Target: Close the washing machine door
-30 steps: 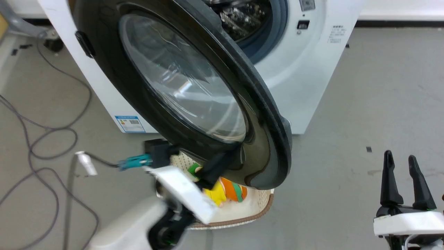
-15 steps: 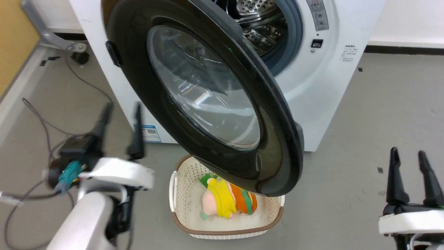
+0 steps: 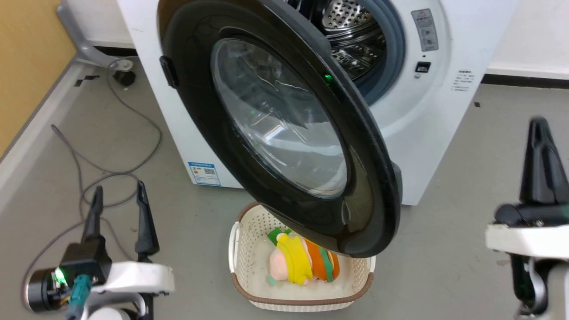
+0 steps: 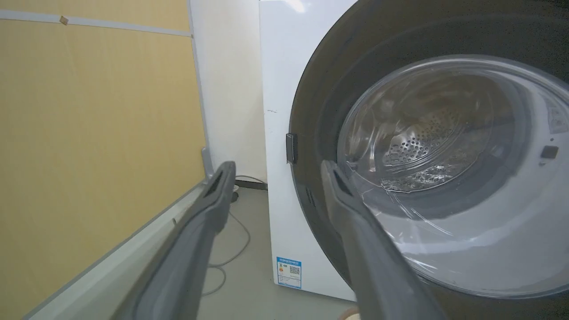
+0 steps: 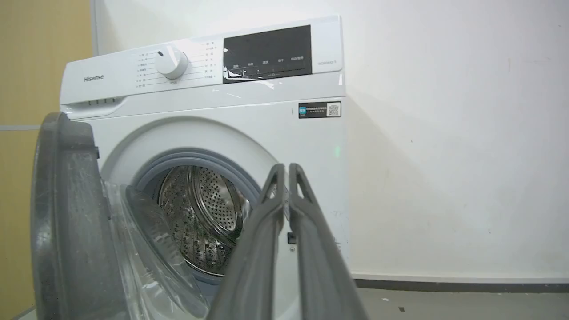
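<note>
Standing at twelve o'clock in the head view, the washing machine (image 3: 426, 146) bares its steel drum (image 3: 351, 31); the washing machine door (image 3: 275, 133) hangs wide open (hinged at that view's left), its lower rim overlapping a cream basket (image 3: 249, 298) at six o'clock; inside lies a plush toy (image 3: 302, 266); the left gripper (image 3: 119, 189), at eight o'clock, is spread and empty; the right gripper (image 5: 285, 168), at four o'clock, has its fingers pressed together on nothing.

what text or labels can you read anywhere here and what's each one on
"Hisense": on the washing machine top panel, left of the dial.
Dial and display captions: too small to read.
Black QR sticker below the display: too small.
Blue QR sticker low on the front: blurred.
Grey label beside the drum opening: blurred.
</note>
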Controlling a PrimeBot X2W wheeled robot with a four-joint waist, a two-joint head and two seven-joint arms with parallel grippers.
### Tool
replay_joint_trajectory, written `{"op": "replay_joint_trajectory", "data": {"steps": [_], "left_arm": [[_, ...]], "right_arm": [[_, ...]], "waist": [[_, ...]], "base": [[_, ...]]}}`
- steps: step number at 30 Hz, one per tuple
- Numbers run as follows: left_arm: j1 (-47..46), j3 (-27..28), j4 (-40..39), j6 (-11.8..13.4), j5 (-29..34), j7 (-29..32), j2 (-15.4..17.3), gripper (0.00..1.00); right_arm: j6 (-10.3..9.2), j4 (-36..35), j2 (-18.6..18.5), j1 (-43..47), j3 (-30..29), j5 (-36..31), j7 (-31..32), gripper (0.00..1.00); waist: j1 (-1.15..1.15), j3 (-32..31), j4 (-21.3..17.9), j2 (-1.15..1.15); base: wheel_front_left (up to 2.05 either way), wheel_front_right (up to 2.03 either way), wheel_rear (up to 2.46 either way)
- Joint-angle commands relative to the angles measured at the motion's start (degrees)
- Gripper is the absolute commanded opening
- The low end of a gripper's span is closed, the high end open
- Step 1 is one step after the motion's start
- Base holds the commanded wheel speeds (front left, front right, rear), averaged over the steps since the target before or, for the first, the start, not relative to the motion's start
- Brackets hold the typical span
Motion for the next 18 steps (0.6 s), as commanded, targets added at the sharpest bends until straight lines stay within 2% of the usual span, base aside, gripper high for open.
{"op": "replay_joint_trajectory", "data": {"steps": [1, 8, 13, 18], "left_arm": [[1.1, 0.5, -0.5, -0.6, 0.6, -0.2, -0.5, 1.00], [4.7, 3.1, -0.2, -3.1, 3.2, -0.2, -3.7, 1.00], [5.5, 5.0, 0.5, -4.9, 4.4, -0.2, -5.7, 1.00], [5.5, 6.8, 0.7, -6.5, 5.8, -0.2, -7.3, 1.00]], "right_arm": [[0.05, -1.0, -0.2, -1.3, 1.0, -0.2, -0.3, 0.00], [0.05, -6.5, -3.9, -4.5, 11.6, 4.0, -0.3, 0.00], [0.05, -8.7, -9.0, -5.6, 21.5, 6.8, -0.3, 0.00], [0.05, -8.1, -14.3, -6.3, 30.6, 7.8, -0.3, 0.00]], "waist": [[0.00, 0.0, 0.4, 0.00], [0.00, -0.1, 1.8, 0.00], [0.00, -0.1, 2.6, 0.00], [0.00, 0.0, 2.8, 0.00]], "base": [[0.00, 0.00, 0.00], [0.00, 0.00, 0.00], [0.00, 0.00, 0.00], [0.00, 0.00, 0.00]]}}
